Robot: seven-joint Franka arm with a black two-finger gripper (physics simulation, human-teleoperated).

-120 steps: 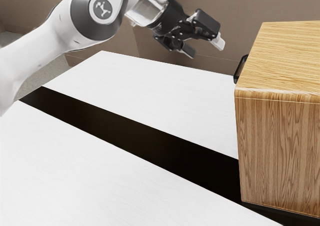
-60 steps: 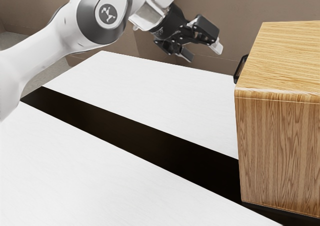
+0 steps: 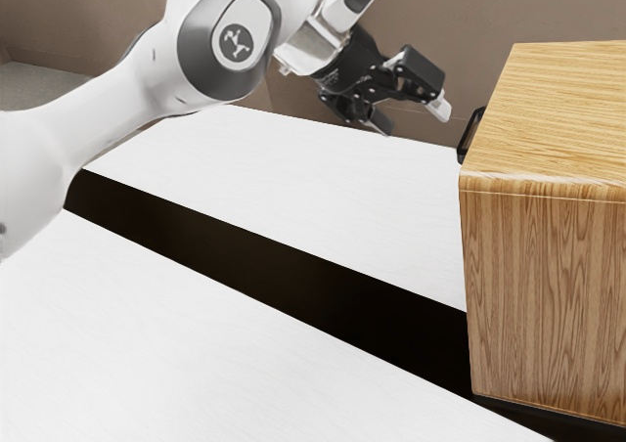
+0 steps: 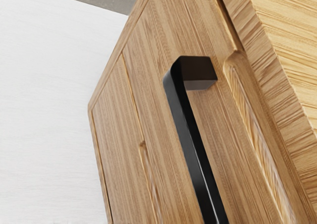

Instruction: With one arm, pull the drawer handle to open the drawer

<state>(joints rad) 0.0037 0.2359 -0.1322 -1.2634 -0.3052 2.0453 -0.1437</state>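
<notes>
Black handle (image 4: 190,135) sits on the wooden drawer (image 4: 143,100) front, flush with the cabinet (image 3: 548,227). The tool (image 3: 413,112) hangs near the handle, apart from it, fingers released, above the tabletop (image 3: 293,183).

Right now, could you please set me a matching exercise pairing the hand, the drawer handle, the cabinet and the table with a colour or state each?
1. hand
2. drawer handle
3. cabinet
4. table

A. white top with a dark band across it
B. light wood grain
C. open, in the air, short of the handle
D. black bar on a wooden front

Pairs: 1-C, 2-D, 3-B, 4-A.
</notes>
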